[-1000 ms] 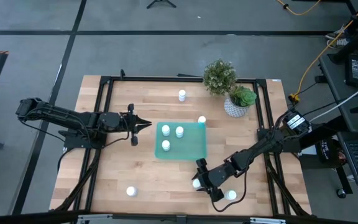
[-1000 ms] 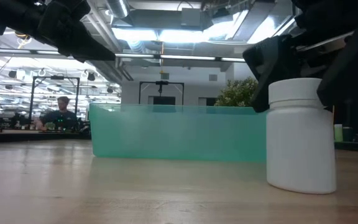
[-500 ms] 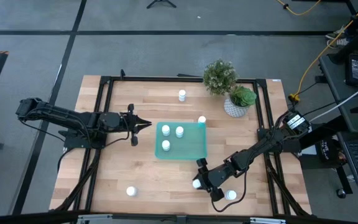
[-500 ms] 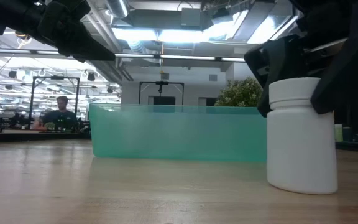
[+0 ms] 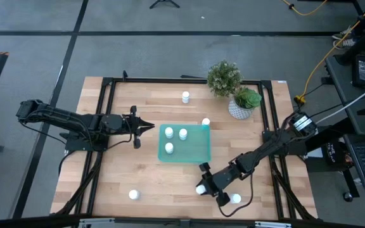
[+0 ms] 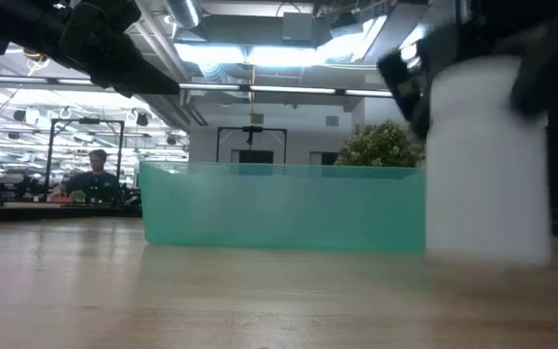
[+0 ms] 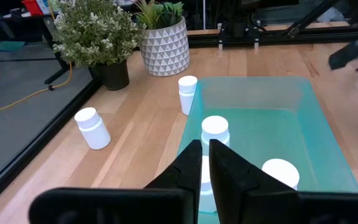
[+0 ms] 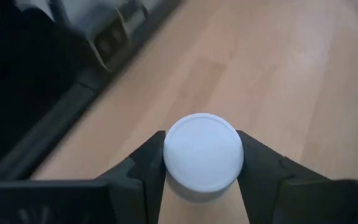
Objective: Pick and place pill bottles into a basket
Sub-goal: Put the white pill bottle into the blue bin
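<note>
My right gripper (image 5: 201, 188) is shut on a white pill bottle (image 8: 204, 151) near the table's near edge, right of the middle; the bottle shows blurred in the low view (image 6: 487, 160). The teal basket (image 5: 195, 152) lies at the table's middle with three bottles standing in it (image 5: 168, 132) (image 5: 183, 133) (image 5: 168, 147). Loose bottles stand on their bases at the far side (image 5: 185, 97), by the basket's far right corner (image 5: 206, 121), near left (image 5: 134, 195) and near right (image 5: 236, 198). My left gripper (image 5: 146, 126) is shut and empty, left of the basket. My right gripper pinches the bottle between its two fingers (image 8: 143, 168), one on each side of its top just under the round cap (image 8: 169, 158). The fingers come at a slant from above, pointing down and toward the near left. The bottle stands upright in the hold, a little above the wood.
A leafy plant (image 5: 224, 77) and a white patterned plant pot (image 5: 239, 109) stand at the far right. A black frame rail (image 5: 106, 114) runs round the table. Bare wood lies between the basket and the near edge. A person sits far behind the table (image 6: 93, 174).
My right gripper has gone up with the bottle, which was standing on the wood and now hangs upright just clear of it. My left arm has kept still.
</note>
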You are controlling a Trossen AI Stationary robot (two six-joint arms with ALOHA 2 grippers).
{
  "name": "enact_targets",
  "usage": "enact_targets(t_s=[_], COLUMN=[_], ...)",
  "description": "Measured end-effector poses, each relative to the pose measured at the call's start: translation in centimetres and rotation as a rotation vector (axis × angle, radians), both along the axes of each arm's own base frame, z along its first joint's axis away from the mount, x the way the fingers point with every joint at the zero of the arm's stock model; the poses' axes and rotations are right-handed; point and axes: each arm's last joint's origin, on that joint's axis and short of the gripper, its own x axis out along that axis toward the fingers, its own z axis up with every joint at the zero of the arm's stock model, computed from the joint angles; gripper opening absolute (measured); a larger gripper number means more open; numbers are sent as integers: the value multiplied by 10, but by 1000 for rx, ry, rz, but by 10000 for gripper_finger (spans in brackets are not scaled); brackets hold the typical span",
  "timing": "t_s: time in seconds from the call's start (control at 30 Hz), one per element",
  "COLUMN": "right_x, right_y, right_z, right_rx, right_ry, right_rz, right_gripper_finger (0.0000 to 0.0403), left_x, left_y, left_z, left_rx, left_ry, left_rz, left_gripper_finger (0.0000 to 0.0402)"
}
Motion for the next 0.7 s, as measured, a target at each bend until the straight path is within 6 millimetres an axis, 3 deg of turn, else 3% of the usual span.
enact_targets(t_s=[0.3, 0.7], right_x=[-12, -22], right_y=[-12, -50], right_z=[35, 75], right_rx=[-14, -46], right_ry=[-24, -57], right_rz=[3, -13], right_gripper_finger=[153, 153], left_x=[0, 0], left_y=[0, 0], left_z=[0, 0], left_rx=[0, 0], left_ry=[-1, 0], left_rz=[0, 0], left_gripper_finger=[27, 24])
